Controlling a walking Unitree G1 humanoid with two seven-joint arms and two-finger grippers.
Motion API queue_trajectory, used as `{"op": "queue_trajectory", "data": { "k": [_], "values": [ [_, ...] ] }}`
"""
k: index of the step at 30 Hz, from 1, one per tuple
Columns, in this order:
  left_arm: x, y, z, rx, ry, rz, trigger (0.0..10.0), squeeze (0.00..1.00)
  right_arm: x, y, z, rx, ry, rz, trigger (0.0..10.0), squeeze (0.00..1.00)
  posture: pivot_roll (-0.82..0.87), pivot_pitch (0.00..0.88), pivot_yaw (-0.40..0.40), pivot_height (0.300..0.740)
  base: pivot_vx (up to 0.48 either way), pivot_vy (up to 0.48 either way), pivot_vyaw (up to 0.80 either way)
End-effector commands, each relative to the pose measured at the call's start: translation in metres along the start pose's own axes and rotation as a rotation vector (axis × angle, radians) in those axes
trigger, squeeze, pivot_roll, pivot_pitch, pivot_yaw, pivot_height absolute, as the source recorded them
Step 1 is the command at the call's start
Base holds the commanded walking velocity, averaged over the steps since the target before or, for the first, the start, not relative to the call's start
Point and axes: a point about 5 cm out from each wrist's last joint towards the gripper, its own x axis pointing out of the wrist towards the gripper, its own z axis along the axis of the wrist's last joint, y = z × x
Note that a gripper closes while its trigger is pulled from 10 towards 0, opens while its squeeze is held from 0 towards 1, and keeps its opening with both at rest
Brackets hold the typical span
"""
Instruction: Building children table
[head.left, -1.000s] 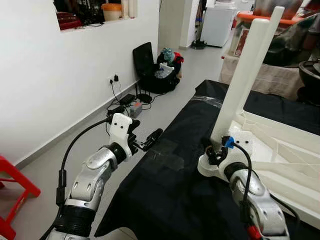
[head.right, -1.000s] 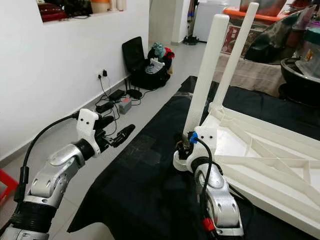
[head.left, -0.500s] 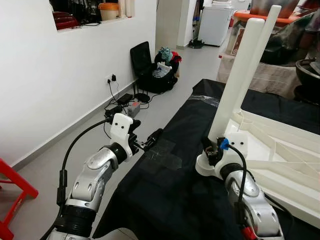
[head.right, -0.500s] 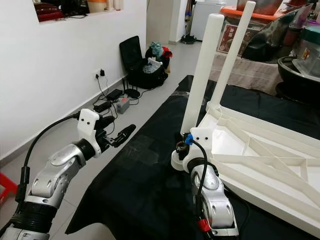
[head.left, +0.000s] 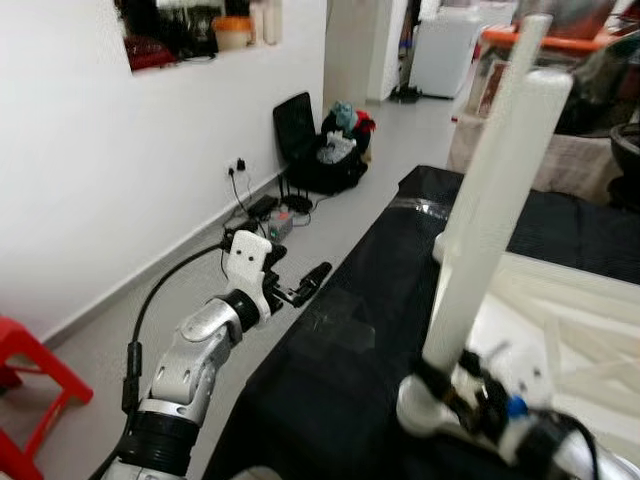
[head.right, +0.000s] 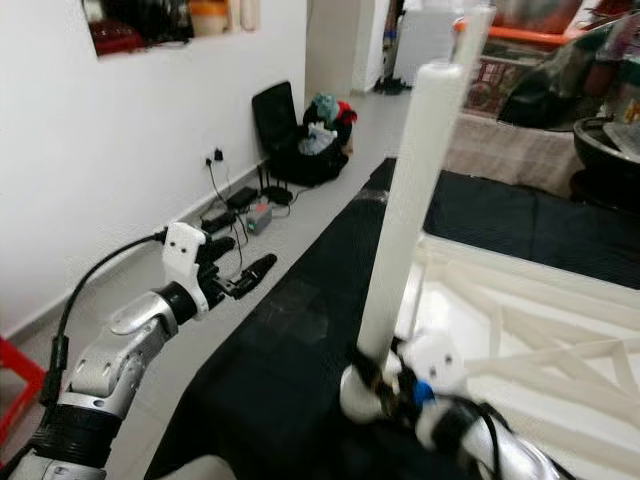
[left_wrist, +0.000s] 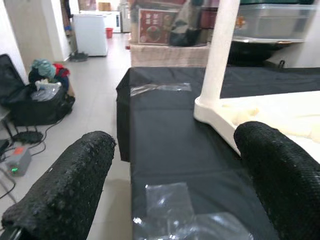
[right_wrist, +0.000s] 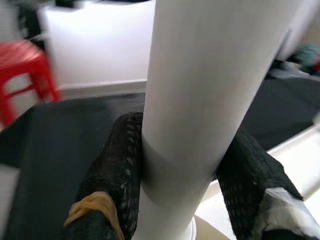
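Our right gripper pinches the white table leg low on its shaft, one black finger pressed to each side, because that is where a grip can steer the wide foot of the leg toward its seat. We hold the leg nearly upright, tilted a little, with its flared base just above the black cloth at the near corner of the upturned white tabletop. The tabletop lies underside up so that its ribs and corner sockets face us, and a second leg already stands in the far corner. Our left gripper hangs out over the grey floor beside the cloth's edge with its fingers spread wide, holding nothing; we judge it is kept aside to leave the right arm room. Whether the leg's base sits in its socket yet, we cannot tell through the blur.
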Motion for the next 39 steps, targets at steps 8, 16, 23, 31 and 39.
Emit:
{"op": "queue_trajectory", "data": {
  "k": [8,16,23,31,39],
  "values": [
    [0.0,0.002,-0.001,0.008,0.003,-0.001,10.0,0.0,-0.048,-0.055,-0.074,0.006,0.469,-0.208,0.0,0.0,-0.04,0.0,-0.036,0.74,0.0,0.0,0.0],
    [-0.003,0.002,-0.003,0.008,0.008,0.007,10.0,0.0,-0.067,-0.073,-0.091,-0.002,0.599,-0.287,0.0,0.0,-0.04,0.0,-0.041,0.74,0.0,0.0,0.0],
    [0.0,0.002,-0.002,0.013,0.003,0.01,10.0,0.0,-0.033,-0.058,-0.071,0.002,0.425,-0.219,0.0,0.0,-0.02,0.0,-0.042,0.74,0.0,0.0,0.0],
    [0.0,0.003,0.0,0.014,0.0,0.015,10.0,0.0,0.008,-0.037,-0.039,-0.042,0.27,-0.114,10.0,0.0,-0.01,0.0,-0.047,0.74,0.0,0.0,0.0],
    [0.0,0.003,0.0,0.008,0.0,0.023,10.0,0.0,0.02,-0.071,0.034,-0.01,-0.059,-0.173,10.0,1.0,-0.01,0.0,-0.06,0.74,0.0,0.0,0.0]
  ]
}}
